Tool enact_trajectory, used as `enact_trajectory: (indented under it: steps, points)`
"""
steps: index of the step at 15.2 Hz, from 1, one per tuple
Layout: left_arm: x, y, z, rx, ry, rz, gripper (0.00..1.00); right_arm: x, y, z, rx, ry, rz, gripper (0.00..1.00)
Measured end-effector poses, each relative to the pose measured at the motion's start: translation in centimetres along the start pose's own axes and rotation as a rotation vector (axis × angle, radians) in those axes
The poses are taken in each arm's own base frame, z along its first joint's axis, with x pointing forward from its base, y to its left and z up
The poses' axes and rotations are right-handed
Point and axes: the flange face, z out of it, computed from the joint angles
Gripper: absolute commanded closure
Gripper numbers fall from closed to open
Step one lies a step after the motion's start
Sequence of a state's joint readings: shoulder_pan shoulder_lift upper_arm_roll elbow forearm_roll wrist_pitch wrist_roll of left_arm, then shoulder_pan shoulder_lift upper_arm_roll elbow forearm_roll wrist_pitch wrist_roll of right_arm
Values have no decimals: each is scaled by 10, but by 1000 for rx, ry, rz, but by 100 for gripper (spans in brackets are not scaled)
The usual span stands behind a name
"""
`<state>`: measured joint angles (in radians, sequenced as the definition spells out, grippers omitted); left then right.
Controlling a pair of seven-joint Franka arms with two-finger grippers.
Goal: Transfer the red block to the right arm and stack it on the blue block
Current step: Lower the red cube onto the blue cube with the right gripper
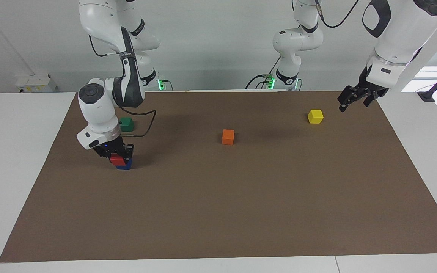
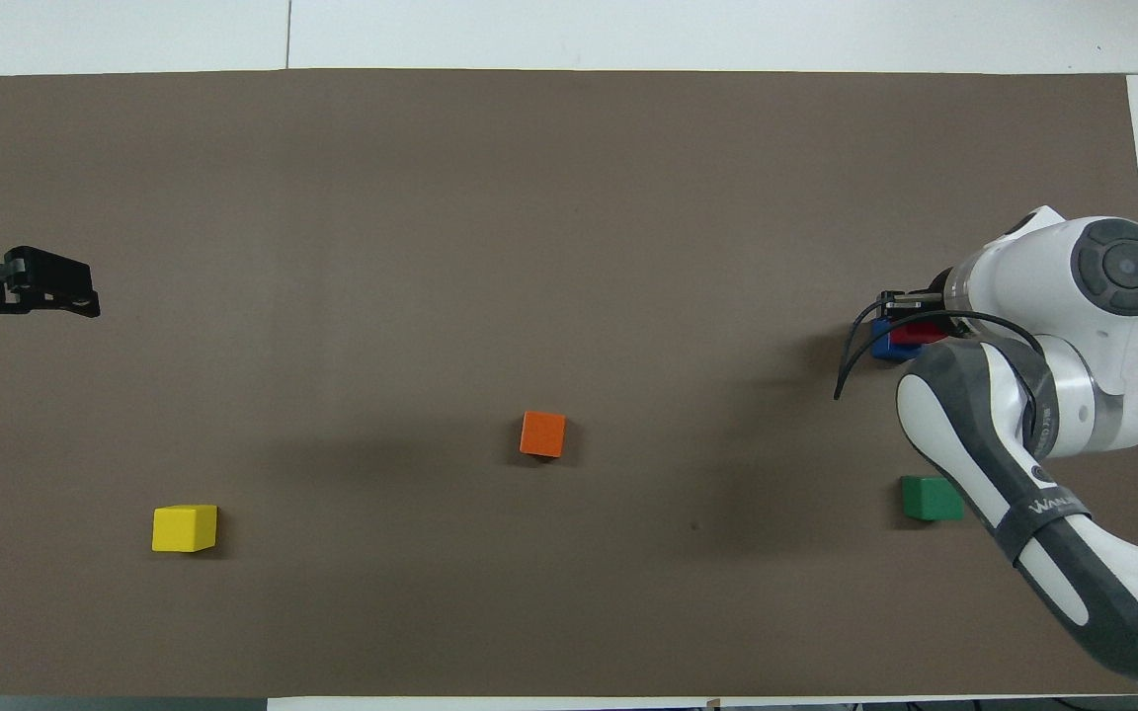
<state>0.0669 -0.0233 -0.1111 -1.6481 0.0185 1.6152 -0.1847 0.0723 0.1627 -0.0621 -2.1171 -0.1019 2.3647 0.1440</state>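
Facing view: right end effector (image 1: 118, 157) is clamping the red block (image 1: 117, 160), which is sitting on the blue block (image 1: 124, 165) at the right arm's end of the brown surface (image 1: 218, 212). Left end effector (image 1: 350, 99) is hanging open, holding nothing, over the surface near the yellow cube (image 1: 315, 116).

Overhead view: right arm (image 2: 1043, 395) is hiding most of both blocks; the orange cube (image 2: 542, 434) is sitting mid-surface, with the green cube (image 2: 932, 498) nearer the robots than the stack.

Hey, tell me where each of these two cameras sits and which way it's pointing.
Facing view: high across the table, looking at the robots; both arms show in part, right tool on the red block.
Overhead view: above the robots' end, looking steeply down; right arm and left tool show.
Shared: orange block, yellow block, green block, mirrored.
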Motion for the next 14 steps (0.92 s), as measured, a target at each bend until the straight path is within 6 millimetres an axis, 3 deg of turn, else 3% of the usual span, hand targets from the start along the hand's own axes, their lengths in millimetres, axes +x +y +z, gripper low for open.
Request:
enact_trajectory:
  steps: [6, 8, 12, 13, 14]
  points:
    - [-3, 17, -3, -1, 5, 31, 0, 0, 4, 2, 1, 1, 9, 100]
    - [-3, 17, -3, -1, 7, 32, 0, 0, 7, 2, 13, -1, 30, 92]
    - [-3, 18, -4, -1, 9, 32, 0, 0, 8, 2, 40, -5, 60, 90]
    - [-3, 18, -4, -1, 10, 32, 0, 0, 7, 2, 45, -6, 64, 73]
    - [-3, 18, -4, -1, 10, 32, 0, 0, 7, 2, 48, -6, 66, 43]
